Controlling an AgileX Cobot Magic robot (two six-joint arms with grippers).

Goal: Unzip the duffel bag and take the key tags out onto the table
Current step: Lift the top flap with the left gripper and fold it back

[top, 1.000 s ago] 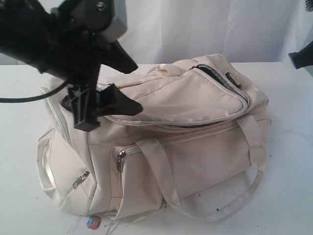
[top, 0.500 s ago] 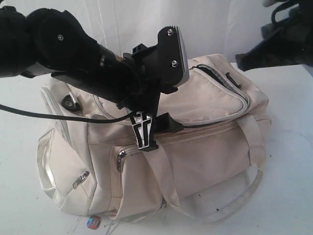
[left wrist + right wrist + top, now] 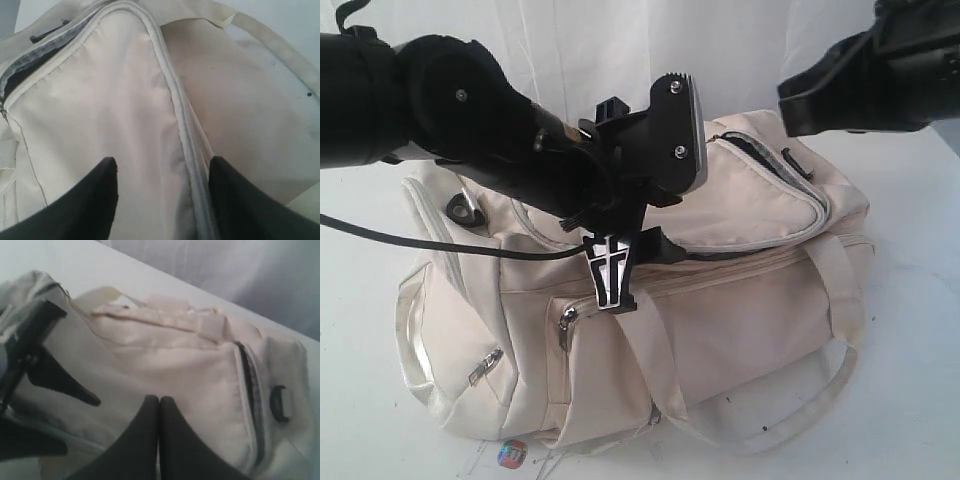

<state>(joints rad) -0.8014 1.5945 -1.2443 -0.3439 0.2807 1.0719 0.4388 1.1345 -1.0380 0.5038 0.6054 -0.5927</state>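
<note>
A large cream-white duffel bag (image 3: 720, 340) lies across the middle of the white table (image 3: 910, 400), with one long side turned toward the near edge. Its top flap (image 3: 760, 200) is partly unzipped: at the bag's right end a grey zipper track gapes and shows a sliver of dark lining (image 3: 752, 148). The key tags are nowhere in sight and are probably inside. The left gripper (image 3: 162, 160) hangs just above the flap's front edge. Its claw is released, with the two black fingers spread to either side of the flap's piped seam (image 3: 172, 100) and nothing pinched between them. The right gripper (image 3: 159, 400) hovers above the bag's right end, clenched on nothing, its fingers pressed flat together. The step in hand looks like opening the main compartment. The next move likely calls for the left claw to close on the flap's edge or on a zipper pull, then draw the flap back so the inside can be reached. The left arm (image 3: 470, 120) blocks much of the flap's middle in the exterior view. The main zipper's pull cannot be made out, and the right wrist view is blurred. A small red-blue sticker (image 3: 513, 453) shows at the table's near edge, just by the bag's base.
</note>
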